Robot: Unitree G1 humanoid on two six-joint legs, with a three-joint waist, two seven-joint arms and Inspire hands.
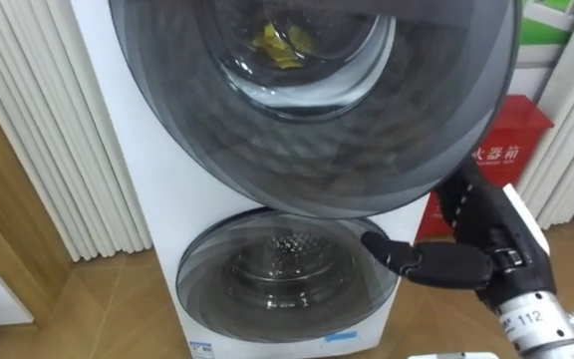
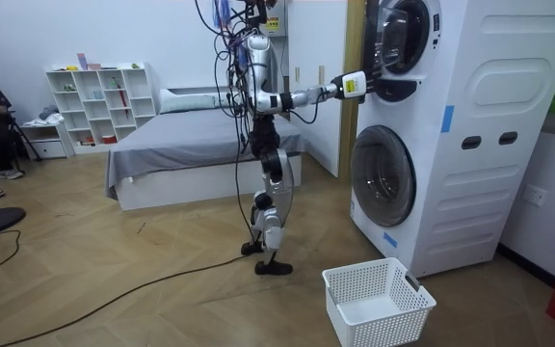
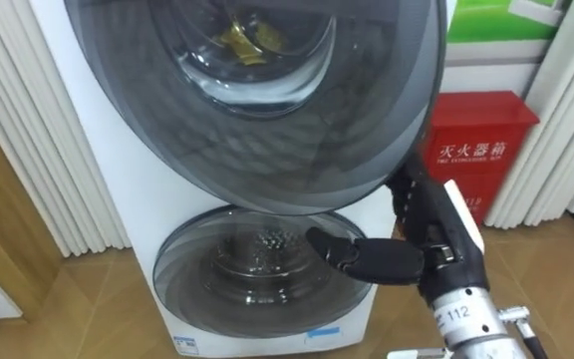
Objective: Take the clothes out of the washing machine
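The robot stands on the wooden floor facing a stacked white machine (image 2: 489,145), its right arm stretched out to the upper door (image 1: 317,150). The right robot hand (image 1: 476,249) sits at that door's lower right rim, thumb (image 1: 407,261) pointing straight left across the lower door (image 1: 277,274), the fingers reaching up behind the rim, so whether they clamp it cannot be told. A yellow cloth (image 1: 282,45) lies inside the upper drum, seen through the glass, above and left of the robot hand. A red box (image 1: 511,140) stands just right of the robot hand. 1 white basket (image 2: 379,304) sits on the floor well below it.
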